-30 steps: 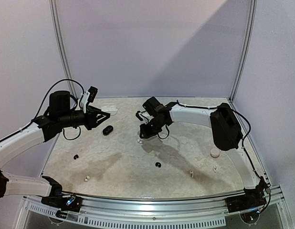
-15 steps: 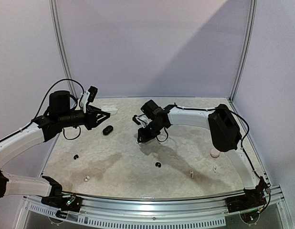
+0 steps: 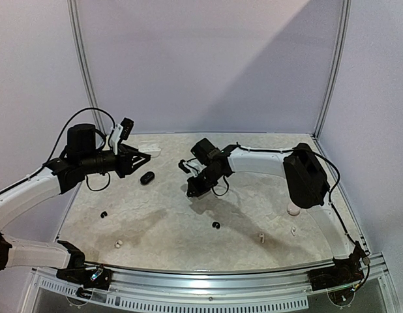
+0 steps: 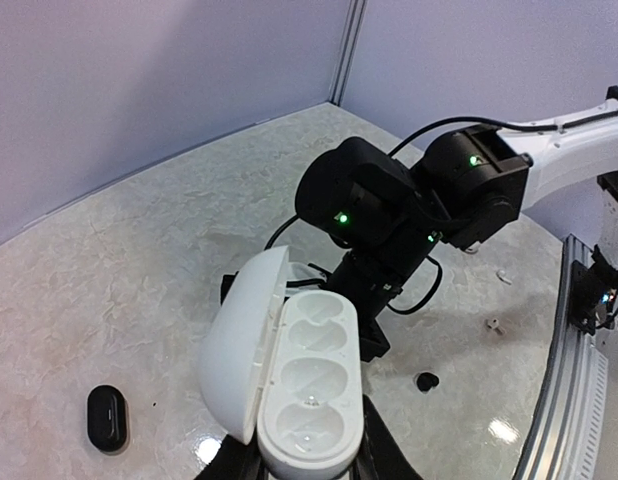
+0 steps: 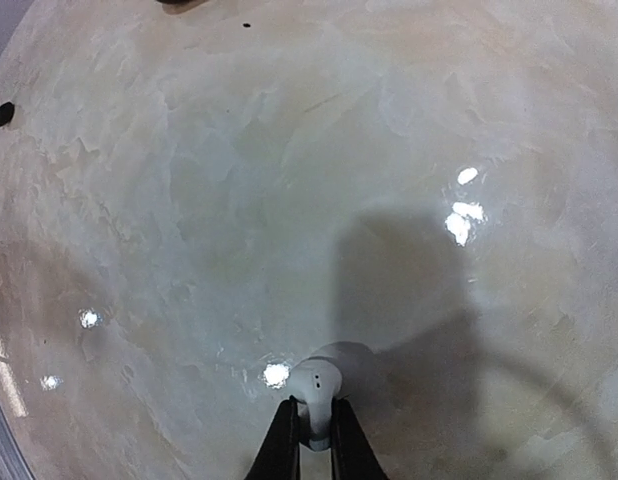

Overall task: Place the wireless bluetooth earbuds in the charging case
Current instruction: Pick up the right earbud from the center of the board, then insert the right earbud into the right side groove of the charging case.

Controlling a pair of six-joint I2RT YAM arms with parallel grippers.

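Got a tiny white stemmed plastic earbud [image 5: 316, 380] pinched in the right gripper [image 5: 312, 425], low over the pale marbled tabletop [image 5: 289, 150]. Got a glossy white oval charging case [image 4: 304, 390] clamped in the left gripper [image 4: 309, 462], lid flipped open.

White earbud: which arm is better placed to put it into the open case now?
The right. The right claw grips the white earbud by the stem; the left claw is occupied holding the open charging case, lid raised.

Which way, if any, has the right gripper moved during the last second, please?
Yes. The right gripper has edged slightly left, toward the stationary black case.
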